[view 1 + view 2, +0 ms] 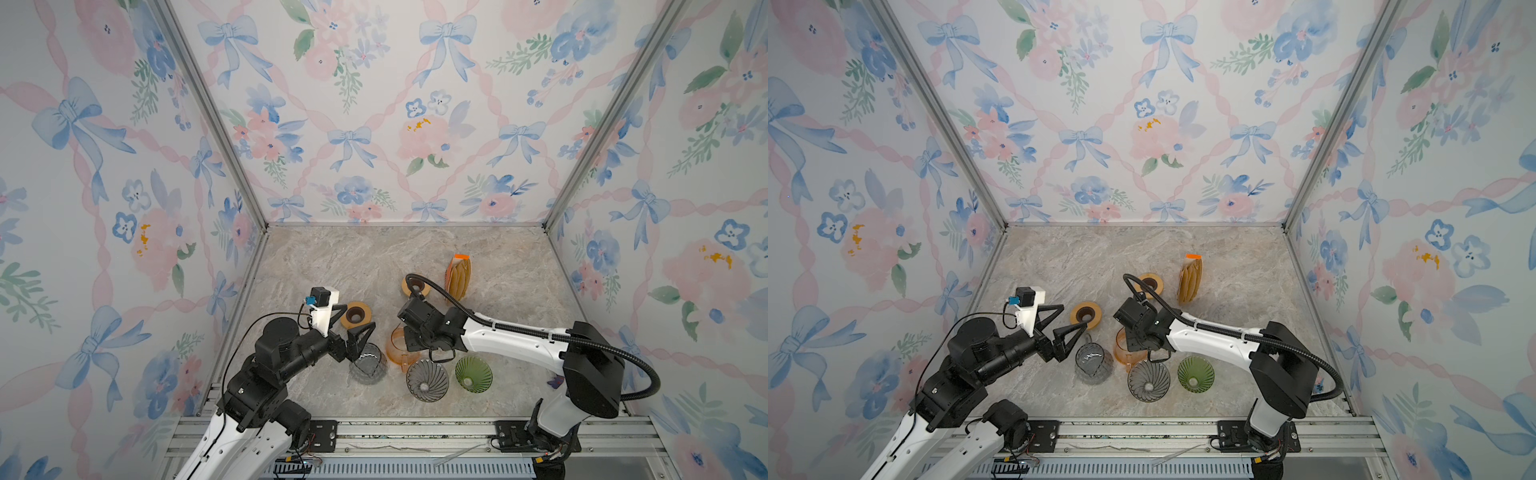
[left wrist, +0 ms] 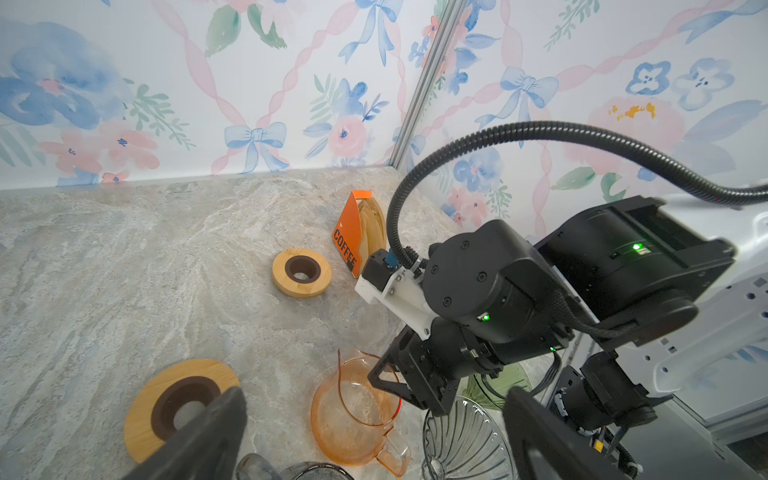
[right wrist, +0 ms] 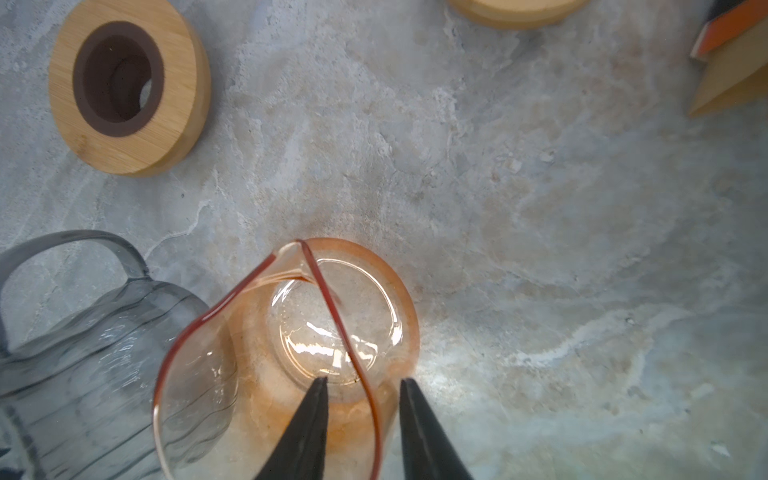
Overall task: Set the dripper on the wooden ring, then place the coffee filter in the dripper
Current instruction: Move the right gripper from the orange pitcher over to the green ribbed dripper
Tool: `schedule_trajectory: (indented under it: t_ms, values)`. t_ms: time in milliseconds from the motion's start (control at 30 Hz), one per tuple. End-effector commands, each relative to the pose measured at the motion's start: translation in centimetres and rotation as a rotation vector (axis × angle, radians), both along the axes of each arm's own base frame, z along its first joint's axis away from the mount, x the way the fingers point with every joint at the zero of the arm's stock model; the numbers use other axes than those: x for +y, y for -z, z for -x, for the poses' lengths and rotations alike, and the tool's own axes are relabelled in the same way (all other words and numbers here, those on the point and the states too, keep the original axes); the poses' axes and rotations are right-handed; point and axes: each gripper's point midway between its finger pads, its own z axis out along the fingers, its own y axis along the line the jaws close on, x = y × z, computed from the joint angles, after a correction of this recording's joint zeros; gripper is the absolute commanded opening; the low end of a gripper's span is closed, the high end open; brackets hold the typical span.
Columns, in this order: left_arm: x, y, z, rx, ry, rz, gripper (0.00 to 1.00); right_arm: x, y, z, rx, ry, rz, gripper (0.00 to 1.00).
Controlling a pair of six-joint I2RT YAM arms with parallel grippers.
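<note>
**mo:** Top views first. The left gripper (image 1: 360, 316) is spread wide with nothing in it, hanging right by a wooden ring (image 1: 348, 322). The right arm (image 1: 511, 336) reaches down at the orange carafe (image 1: 392, 345), and its wrist hides the fingers from up there.

**jen:** Yep. The filter pack (image 1: 458, 276) stands upright well beyond that wrist, toward the back wall. The grey dripper (image 1: 427, 380) and green dripper (image 1: 473, 373) sit side by side just on the near side of it.

**mo:** Left wrist cam: both fingers far apart, orange carafe (image 2: 353, 407) between them and a bit ahead, filter pack (image 2: 365, 232) way out past it.

**jen:** Right wrist cam is the good one. The right gripper (image 3: 363, 379) shows a narrow gap. One finger is inside the orange carafe's rim and the other outside, with a sliver of space on each side of the rim, so it isn't pinching. The grey carafe (image 3: 83, 332) is just beside. A corner of the filter pack (image 3: 731, 83) shows far ahead, off to one side.
</note>
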Motion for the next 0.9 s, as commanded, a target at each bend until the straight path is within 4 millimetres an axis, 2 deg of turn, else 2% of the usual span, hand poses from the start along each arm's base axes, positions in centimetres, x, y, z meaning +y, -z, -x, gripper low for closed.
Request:
schedule_trajectory:
  t_ms: [0, 167, 433, 700, 733, 867]
  values:
    - [0.0, 0.3, 0.0, 0.01, -0.001, 0.005, 0.98, 0.4, 0.0, -0.8, -0.016, 0.001, 0.011, 0.3]
    - [-0.2, 0.5, 0.1, 0.017, 0.009, 0.004, 0.98, 0.0, 0.2, -1.3, -0.031, 0.01, 0.033, 0.26]
    - [-0.2, 0.6, 0.1, 0.018, 0.008, 0.003, 0.98, -1.9, -0.4, -2.6, -0.079, 0.062, 0.074, 0.23]
    - [-0.2, 0.7, -0.1, 0.021, 0.003, 0.0, 0.98, -4.8, 0.0, -4.1, -0.093, 0.144, 0.115, 0.21]
    - [-0.2, 0.6, -0.1, 0.021, 0.002, 0.001, 0.98, -5.1, -0.7, -4.3, -0.104, 0.153, 0.1, 0.21]
    - [-0.2, 0.8, -0.1, 0.027, 0.002, -0.001, 0.98, -7.0, -0.7, -4.6, -0.102, 0.182, 0.109, 0.21]
